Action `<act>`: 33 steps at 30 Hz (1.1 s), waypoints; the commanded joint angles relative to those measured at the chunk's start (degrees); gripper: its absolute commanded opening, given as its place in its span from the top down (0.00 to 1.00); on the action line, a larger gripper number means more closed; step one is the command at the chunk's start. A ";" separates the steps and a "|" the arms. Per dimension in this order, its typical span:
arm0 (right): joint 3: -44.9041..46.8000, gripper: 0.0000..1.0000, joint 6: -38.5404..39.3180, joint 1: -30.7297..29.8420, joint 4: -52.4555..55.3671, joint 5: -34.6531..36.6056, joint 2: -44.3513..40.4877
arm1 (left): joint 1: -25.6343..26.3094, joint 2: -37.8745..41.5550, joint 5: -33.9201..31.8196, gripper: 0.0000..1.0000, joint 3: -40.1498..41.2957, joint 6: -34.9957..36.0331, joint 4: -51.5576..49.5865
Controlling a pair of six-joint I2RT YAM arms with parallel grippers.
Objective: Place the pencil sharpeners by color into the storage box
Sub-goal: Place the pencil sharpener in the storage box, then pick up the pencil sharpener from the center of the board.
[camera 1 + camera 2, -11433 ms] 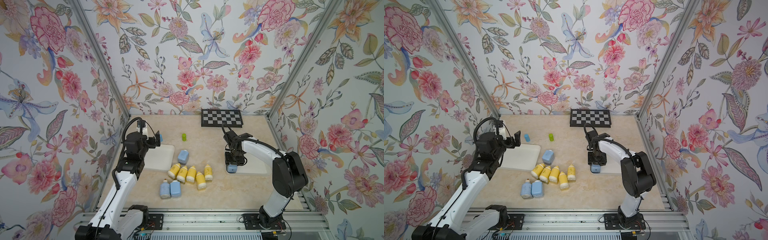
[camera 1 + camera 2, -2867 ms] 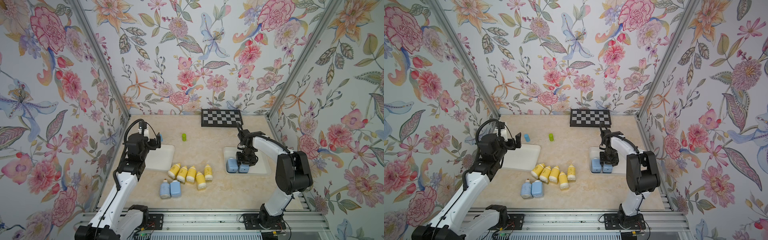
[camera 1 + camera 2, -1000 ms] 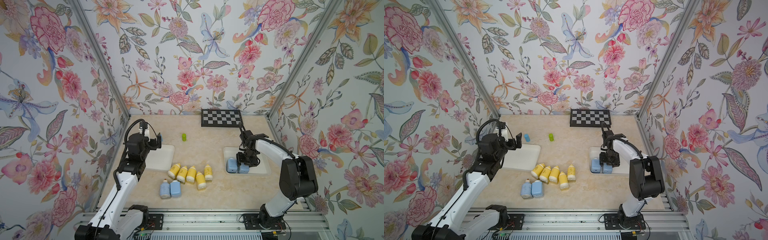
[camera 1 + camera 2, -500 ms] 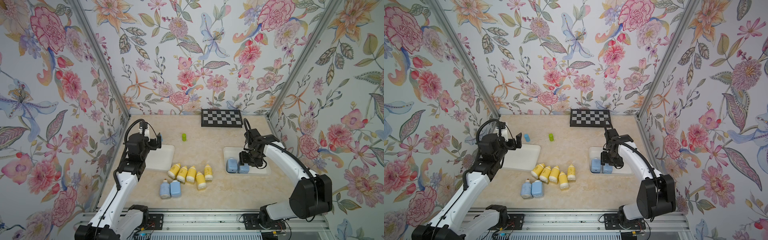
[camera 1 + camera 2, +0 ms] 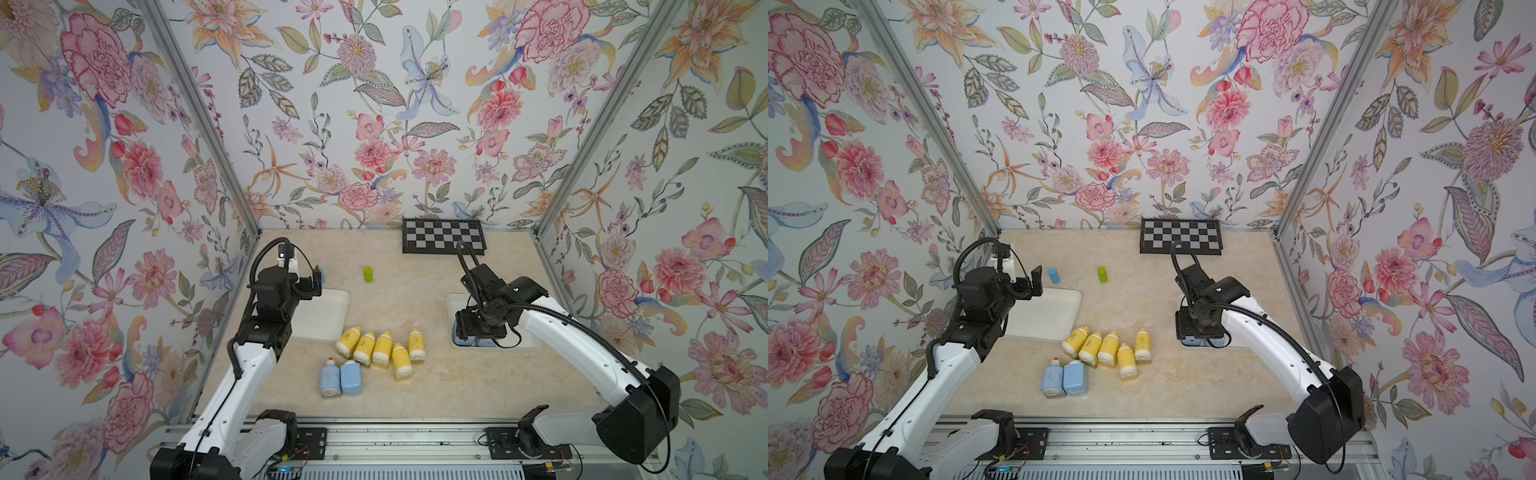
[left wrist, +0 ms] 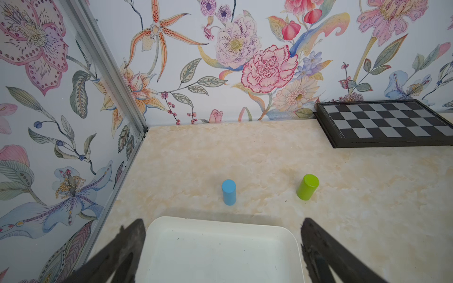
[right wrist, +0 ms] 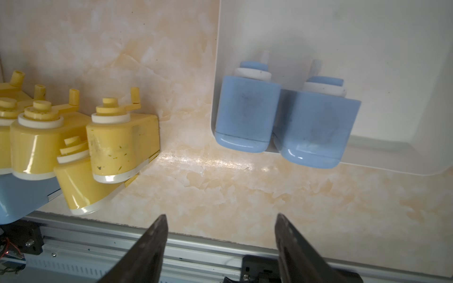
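The right-hand shallow white plastic tray held two light-blue, bottle-shaped plastic sharpeners, touching — right gripper parted, empty; left gripper spread wide above another white tray.

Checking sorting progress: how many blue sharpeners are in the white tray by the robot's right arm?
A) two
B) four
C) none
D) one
A: the right wrist view shows a blue sharpener and its blue neighbour lying side by side in the white tray.
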State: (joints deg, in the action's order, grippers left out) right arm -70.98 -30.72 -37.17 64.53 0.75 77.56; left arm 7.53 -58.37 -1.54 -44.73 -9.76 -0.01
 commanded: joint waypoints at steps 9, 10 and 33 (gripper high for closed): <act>-14.82 0.28 -22.67 -25.32 1.73 4.25 12.83 | -0.04 -2.27 -7.82 0.01 -1.74 1.50 -3.13; -17.09 0.28 -23.24 -26.89 1.67 4.05 15.21 | -0.22 -2.41 -8.24 0.01 -1.92 1.41 -3.44; -34.18 0.26 -32.43 -38.56 1.74 3.31 35.02 | -2.03 -0.43 -13.18 0.01 -2.12 0.35 -4.17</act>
State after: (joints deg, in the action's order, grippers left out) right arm -103.42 -59.96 -74.85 64.64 2.66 111.50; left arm 5.93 -60.38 -12.56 -45.19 -9.41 -3.46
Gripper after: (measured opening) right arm 0.742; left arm 0.994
